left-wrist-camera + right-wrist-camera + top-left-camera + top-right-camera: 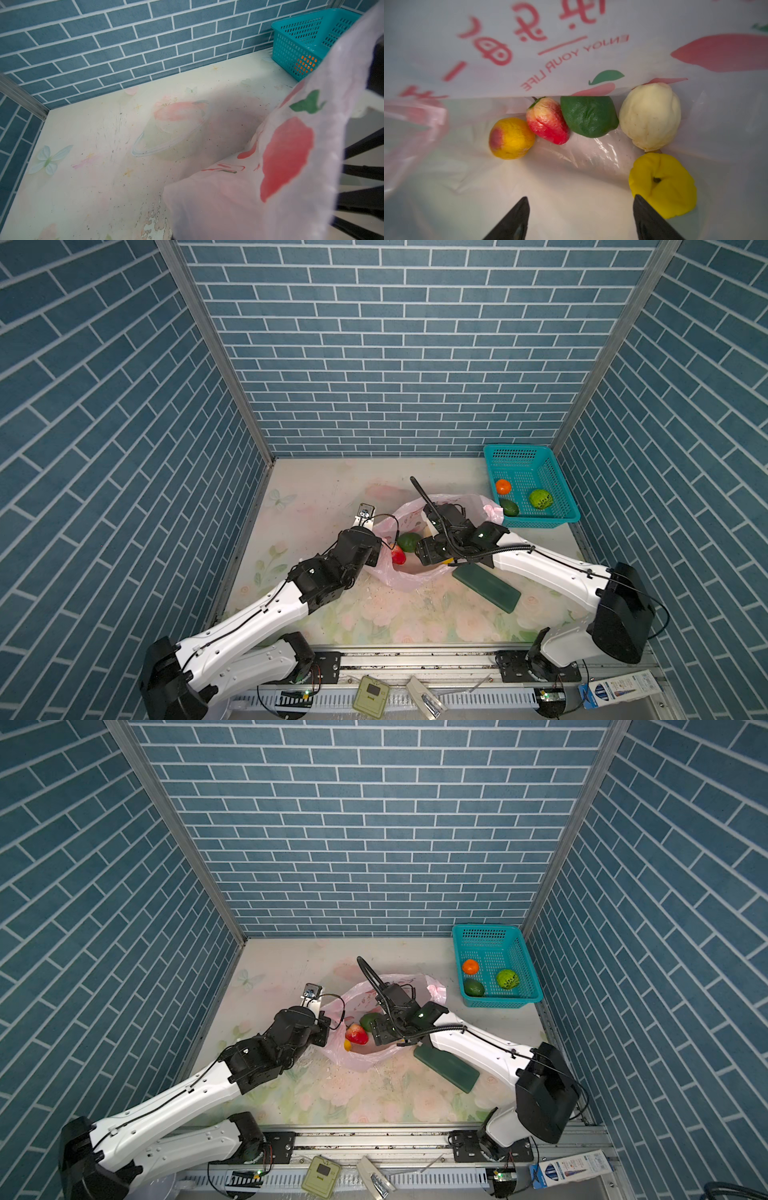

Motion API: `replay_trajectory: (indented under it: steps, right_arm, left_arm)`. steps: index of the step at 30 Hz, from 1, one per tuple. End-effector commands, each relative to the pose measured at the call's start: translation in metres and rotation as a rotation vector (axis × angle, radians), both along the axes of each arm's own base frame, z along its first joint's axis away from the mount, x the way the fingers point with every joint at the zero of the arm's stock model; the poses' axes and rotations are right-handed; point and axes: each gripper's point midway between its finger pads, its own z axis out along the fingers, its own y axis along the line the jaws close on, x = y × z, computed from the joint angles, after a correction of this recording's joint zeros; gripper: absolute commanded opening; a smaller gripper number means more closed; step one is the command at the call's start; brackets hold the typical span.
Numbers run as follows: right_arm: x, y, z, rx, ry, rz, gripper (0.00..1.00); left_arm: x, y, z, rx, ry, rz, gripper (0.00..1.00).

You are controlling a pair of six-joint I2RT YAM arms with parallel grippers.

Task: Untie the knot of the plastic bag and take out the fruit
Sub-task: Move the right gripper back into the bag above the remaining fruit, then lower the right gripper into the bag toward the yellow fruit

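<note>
The plastic bag (399, 578) lies in the middle of the table (316, 489) with its mouth open, and one pink handle (493, 511) hangs loose towards the basket (517, 448).

The left gripper (376, 533) is at the bag's left rim with its jaws closed on the thin plastic. In the left wrist view the printed wall of the bag rises close in front of the camera.

The right gripper (581, 197) reaches down inside the bag. Its jaws stand wide apart with nothing between them, above the bag's bare floor.

Five fruits lie in the bag. An orange-yellow fruit (510, 138), a red fruit (548, 122), a dark green fruit (588, 116) and a cream-white fruit (651, 115) sit in a row along the far fold. A yellow fruit (662, 185) lies just beside one fingertip of the right gripper.

In the basket at the back right of the table lie an orange fruit (503, 486), a bright green fruit (540, 498) and a dark oval fruit (509, 508). A flat green block (486, 587) lies on the table beside the bag, partly under the right arm.
</note>
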Motion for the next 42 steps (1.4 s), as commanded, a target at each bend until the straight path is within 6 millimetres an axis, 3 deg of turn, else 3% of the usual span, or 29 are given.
replay_trajectory:
  steps: [1, 5, 11, 16, 20, 24, 32, 42]
  right_arm:
    - [0.021, 0.017, -0.023, 0.036, -0.072, -0.027, 0.78]
    - [0.034, 0.041, -0.043, 0.06, -0.083, -0.039, 0.77]
    - [0.048, 0.082, -0.058, 0.079, -0.117, -0.027, 0.78]
    - [0.056, 0.094, -0.057, 0.08, -0.121, -0.043, 0.78]
    - [0.053, 0.065, -0.042, -0.025, -0.1, -0.122, 0.82]
    - [0.036, 0.031, -0.037, -0.136, -0.011, -0.184, 0.85]
    - [0.002, -0.018, -0.056, -0.202, 0.129, -0.319, 0.86]
    - [-0.021, -0.065, -0.091, -0.331, 0.236, -0.448, 0.87]
  left_arm:
    - [0.004, 0.022, 0.0, 0.042, -0.018, 0.065, 0.0]
    - [0.013, 0.036, 0.005, 0.056, -0.035, 0.102, 0.0]
    - [0.032, 0.052, 0.005, 0.082, -0.048, 0.131, 0.0]
    - [0.043, 0.054, 0.006, 0.079, -0.047, 0.124, 0.0]
    - [0.029, 0.035, -0.007, -0.02, 0.033, 0.048, 0.0]
    - [0.001, 0.013, -0.03, -0.071, 0.095, -0.02, 0.0]
    - [-0.037, -0.023, -0.062, -0.098, 0.179, -0.128, 0.0]
    - [-0.039, -0.022, -0.075, -0.086, 0.191, -0.106, 0.0]
